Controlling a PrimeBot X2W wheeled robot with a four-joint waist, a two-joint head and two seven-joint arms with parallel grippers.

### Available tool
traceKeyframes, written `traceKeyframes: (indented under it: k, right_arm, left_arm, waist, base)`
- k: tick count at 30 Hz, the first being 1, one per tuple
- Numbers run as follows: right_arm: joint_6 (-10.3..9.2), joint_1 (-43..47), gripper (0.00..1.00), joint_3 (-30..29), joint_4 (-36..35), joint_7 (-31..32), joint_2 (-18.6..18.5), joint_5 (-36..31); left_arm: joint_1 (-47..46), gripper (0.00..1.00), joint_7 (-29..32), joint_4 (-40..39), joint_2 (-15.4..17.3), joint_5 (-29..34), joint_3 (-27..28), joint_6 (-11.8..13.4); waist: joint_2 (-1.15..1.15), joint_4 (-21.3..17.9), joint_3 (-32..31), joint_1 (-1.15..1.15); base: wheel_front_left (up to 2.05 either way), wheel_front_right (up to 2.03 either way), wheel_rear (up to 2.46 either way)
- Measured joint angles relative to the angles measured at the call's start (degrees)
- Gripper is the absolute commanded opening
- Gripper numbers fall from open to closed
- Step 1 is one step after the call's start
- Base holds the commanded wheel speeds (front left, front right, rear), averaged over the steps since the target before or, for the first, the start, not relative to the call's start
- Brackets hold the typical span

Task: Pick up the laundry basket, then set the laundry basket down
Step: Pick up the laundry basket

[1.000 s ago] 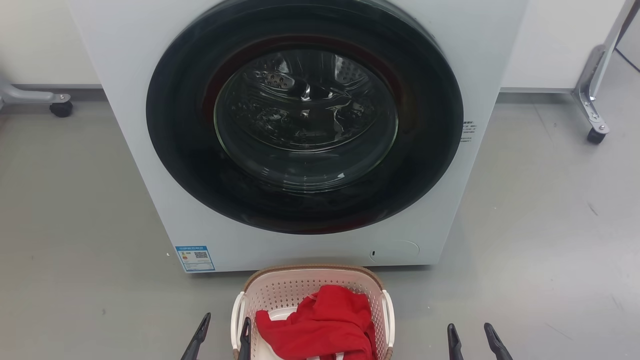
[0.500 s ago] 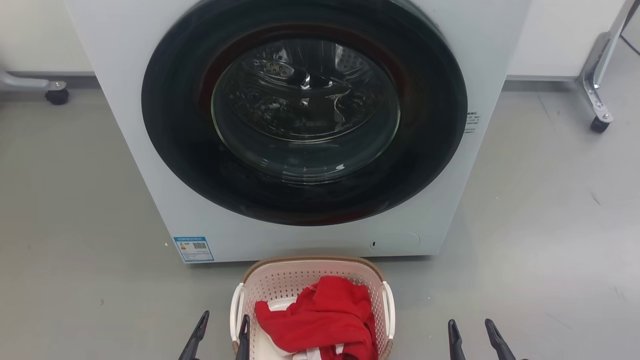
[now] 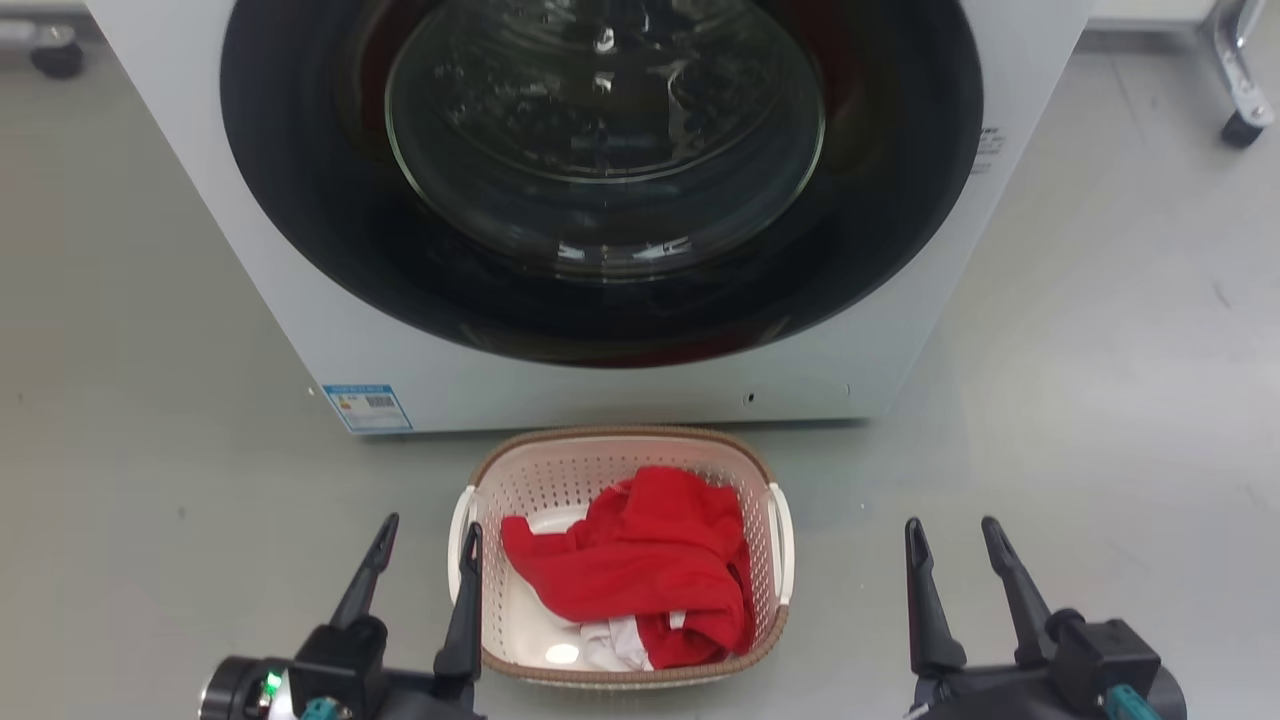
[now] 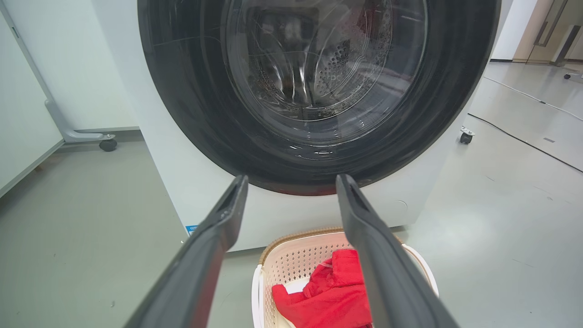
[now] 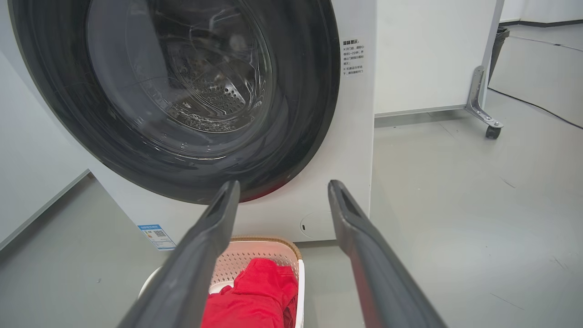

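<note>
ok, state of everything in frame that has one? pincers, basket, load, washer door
laundry basket: upright on the floor, not gripped.
red garment: crumpled inside the basket.
washer door: shut.
left pincer: open, empty, at the basket's left side; contact unclear.
right pincer: open, empty, apart from the basket on its right side.

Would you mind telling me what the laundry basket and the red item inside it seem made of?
Laundry basket: likely moulded plastic, matte cream, regular punched holes in its walls; its brown rim looks woven, possibly imitation. Red item: soft cloth, judging by folds and creases.
</note>
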Motion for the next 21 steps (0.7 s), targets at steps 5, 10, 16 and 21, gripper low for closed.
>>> traceKeyframes:
  k: [5, 10, 16, 21]
  right_arm:
    - [0.37, -4.3, 1.0, -0.2, 1.5, 0.0, 0.0, -1.1]
    - [1.08, -8.5, 1.0, -0.3, 3.3, 0.0, -0.1, -1.4]
    - [1.62, -15.2, 1.0, -1.1, 7.0, 0.0, -0.1, -1.4]
    - [2.12, -20.1, 1.0, -1.3, 10.3, -0.2, -0.2, -1.4]
  left_arm:
    - [-4.1, 1.0, 0.0, 1.5, 0.3, 0.1, 0.7, -0.1]
    - [-8.0, 1.0, 0.0, 3.4, 0.2, 0.1, 1.4, -0.3]
    - [-13.0, 1.0, 0.0, 7.4, 0.3, 0.5, 2.0, -0.5]
    - [-17.3, 1.0, -0.2, 10.3, 0.4, 0.6, 2.3, -0.6]
  waist:
    - [0.0, 0.0, 3.9, 0.0]
    - [0.0, 0.0, 8.0, 0.01]
    - [0.0, -0.2, 13.9, 0.01]
    - [0.01, -0.4, 18.2, 0.01]
  base:
    - [0.0, 0.0, 0.0]
    - [0.0, 0.0, 0.0]
    - [0.0, 0.0, 0.0]
    - [0.0, 0.0, 0.0]
